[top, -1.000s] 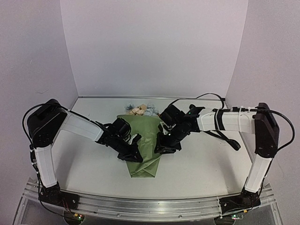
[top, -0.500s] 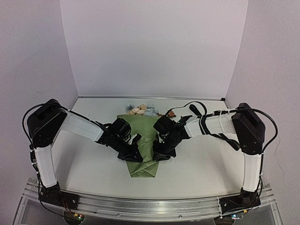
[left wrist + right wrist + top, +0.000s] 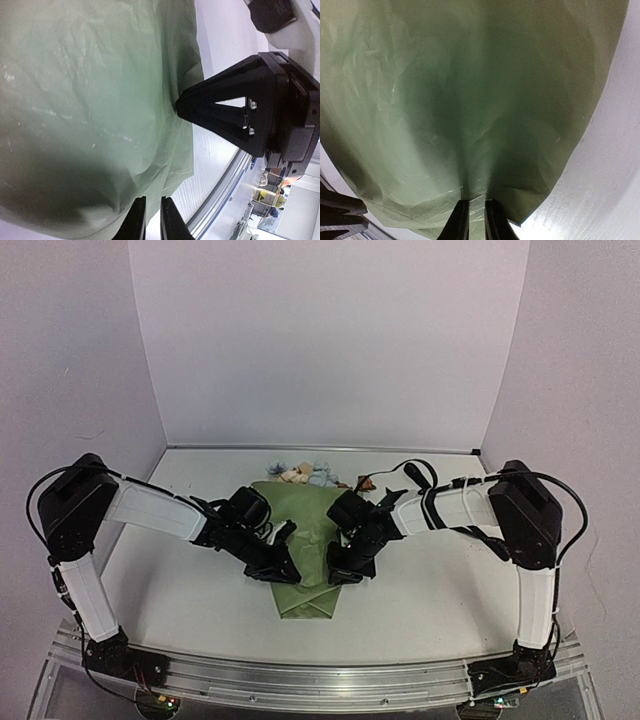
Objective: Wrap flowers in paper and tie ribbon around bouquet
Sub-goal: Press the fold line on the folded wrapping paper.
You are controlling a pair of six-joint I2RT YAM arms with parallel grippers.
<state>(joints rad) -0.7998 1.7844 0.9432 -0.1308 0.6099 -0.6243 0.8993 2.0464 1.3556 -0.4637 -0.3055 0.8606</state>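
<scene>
— Moved since a second ago: my right arm has folded inward, and the right gripper [image 3: 341, 573] now sits on the wrapping's right flank.
— Item listed?
— One bouquet [image 3: 308, 540]: a crinkly olive-green paper cone lying on the white table [image 3: 180, 590], narrow end nearest me, pale blue and cream flower heads [image 3: 305, 474] at the far wide end.
— Jaws?
— Right: nearly together, a paper fold pinched between them. On the left gripper [image 3: 284, 568]: a narrow slit at the cone's left edge; whether it holds anything I cannot tell.
</scene>
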